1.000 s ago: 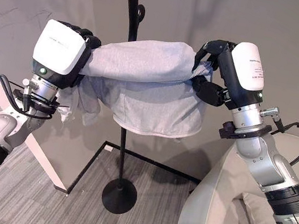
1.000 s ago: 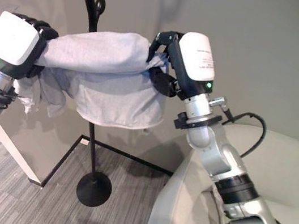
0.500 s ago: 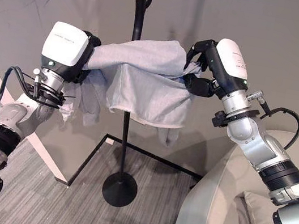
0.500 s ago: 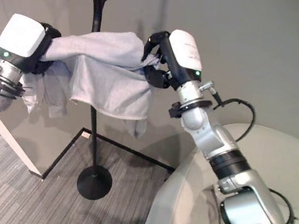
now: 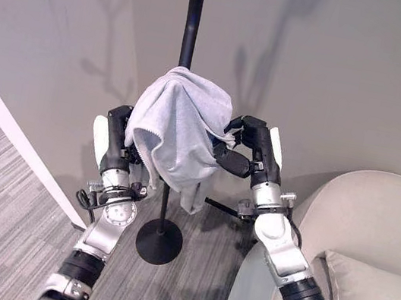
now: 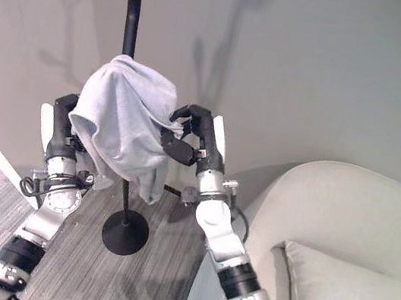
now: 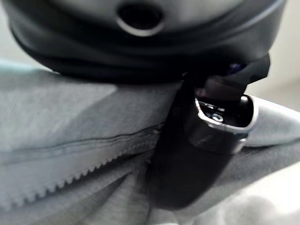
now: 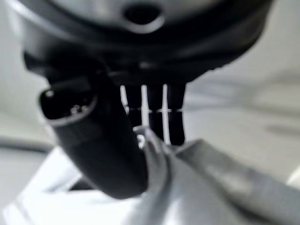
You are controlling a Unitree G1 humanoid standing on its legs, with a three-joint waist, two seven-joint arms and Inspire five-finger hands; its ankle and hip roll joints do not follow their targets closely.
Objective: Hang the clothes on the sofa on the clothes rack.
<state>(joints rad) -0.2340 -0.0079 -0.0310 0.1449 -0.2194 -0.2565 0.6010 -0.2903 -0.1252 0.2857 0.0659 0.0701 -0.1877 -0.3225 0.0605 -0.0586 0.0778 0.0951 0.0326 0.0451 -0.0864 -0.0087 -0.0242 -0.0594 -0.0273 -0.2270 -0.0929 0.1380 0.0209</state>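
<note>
Grey wall behind, my left hand [image 5: 117, 136] and right hand [image 5: 246, 144] are both gripping the sweatshirt [image 5: 175, 132] draping over the rack [image 5: 190, 37].

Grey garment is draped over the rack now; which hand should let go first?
Probably the right hand: it only pinches an edge of the grey garment beside the rack pole. The left hand sits half under the cloth, steadying it.

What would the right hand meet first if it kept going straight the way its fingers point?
The grey garment it already pinches, and just beyond that, probably the clothes rack pole under the cloth. The right hand points that way; depth is hard to judge.
</note>
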